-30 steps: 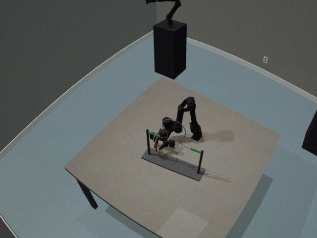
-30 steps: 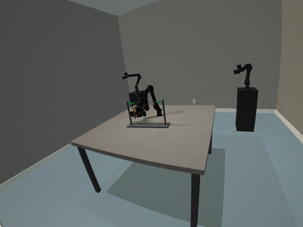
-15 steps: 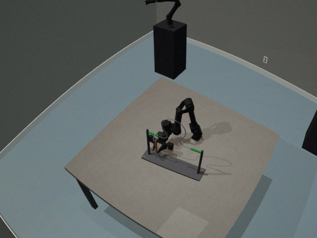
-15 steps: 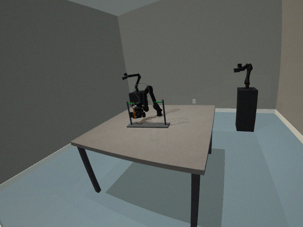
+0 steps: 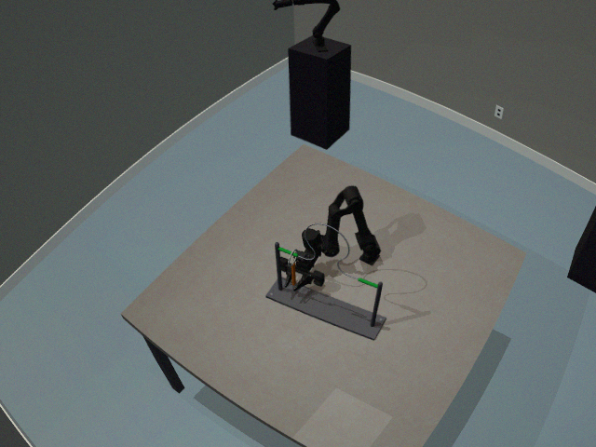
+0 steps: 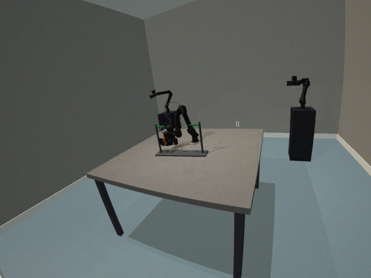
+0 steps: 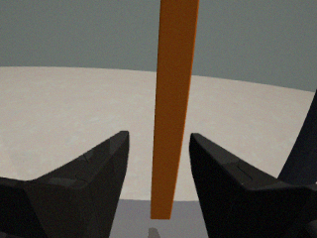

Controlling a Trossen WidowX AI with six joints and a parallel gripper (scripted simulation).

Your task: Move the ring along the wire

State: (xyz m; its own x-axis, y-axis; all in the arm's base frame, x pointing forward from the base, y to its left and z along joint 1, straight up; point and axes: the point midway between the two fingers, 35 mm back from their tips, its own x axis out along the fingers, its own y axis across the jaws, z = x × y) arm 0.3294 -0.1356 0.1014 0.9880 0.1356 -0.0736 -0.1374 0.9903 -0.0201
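Note:
The orange handle hangs upright below its ring, which is on the left green part beside the left post. My gripper is open. In the wrist view the handle's lower part appears between the fingertips, with a gap on both sides; how deep it sits between them is unclear. The thin grey wire loops up and across to the right green part at the right post.
The dark base plate carries both posts and lies under the gripper. In the top view the grey wire's loop passes in front of my arm; the distance between them is unclear. The left post stands close to the gripper's side.

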